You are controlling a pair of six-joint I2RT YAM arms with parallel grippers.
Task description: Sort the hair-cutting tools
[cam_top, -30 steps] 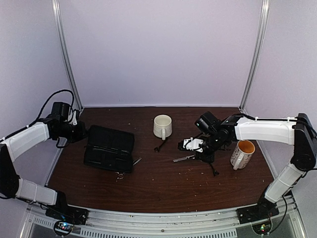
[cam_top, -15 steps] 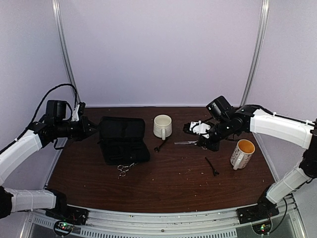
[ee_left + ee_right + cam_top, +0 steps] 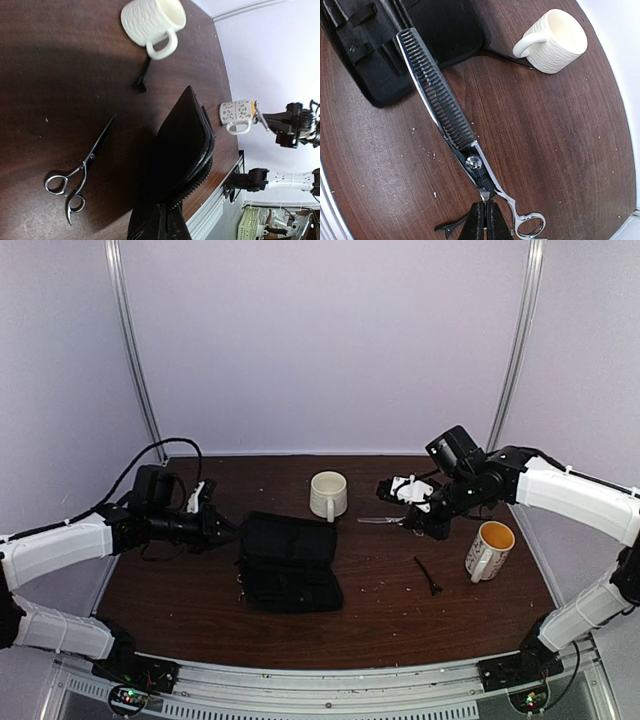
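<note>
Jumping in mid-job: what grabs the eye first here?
The right gripper holds toothed silver scissors aloft, right of the white mug. The left gripper clamps the black case at mid-table, with a second pair of scissors lying flat next to it.

scissors point(image 3: 440, 105): polished metal | case point(image 3: 290, 565): matt black fabric | table point(image 3: 400, 620): dark wood grain | mug point(image 3: 327, 495): textured ceramic
</note>
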